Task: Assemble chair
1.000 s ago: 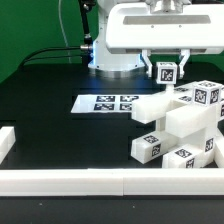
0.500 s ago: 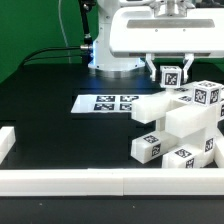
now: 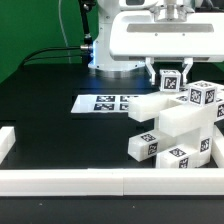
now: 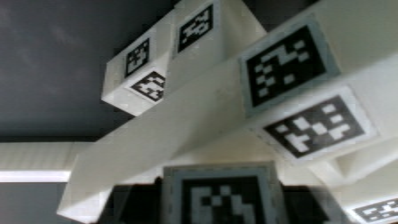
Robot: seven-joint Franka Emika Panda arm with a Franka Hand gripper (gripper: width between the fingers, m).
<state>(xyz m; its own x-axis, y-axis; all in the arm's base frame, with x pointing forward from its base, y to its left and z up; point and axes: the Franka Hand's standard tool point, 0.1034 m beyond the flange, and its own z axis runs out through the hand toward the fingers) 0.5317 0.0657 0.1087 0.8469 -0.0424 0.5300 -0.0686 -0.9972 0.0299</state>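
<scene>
Rails (image 3: 60,180) nearest the camera, low white border along the front edge, turning up the exterior view's left side; presumably there to brace parts against. Chair (image 3: 180,125) just behind, at the exterior view's right: partly built cluster of white blocky pieces with black-and-white tags, tagged blocks (image 3: 146,145) jutting toward the front, long slab (image 3: 158,106) sloping across the middle. Whole cluster resting on the table (image 3: 50,115); not lifted or swung by the arm. Which pieces are already locked together: cannot tell. Marker board (image 3: 105,101) further back, flat on the black table, well clear of the chair, untouched. Gripper (image 3: 171,72) at the back, hanging from the white arm housing directly over the cluster's upper end. Fingers (image 3: 154,73) partly spread and clamped on a small tagged piece (image 3: 171,81) at the top of the chair. Wrist view agrees: tagged piece (image 4: 217,195) seated between the dark jaws, chair panels fanning away beyond it. Judgement: mid-assembly, placing step; grip placed high while the rest stands on the table.
</scene>
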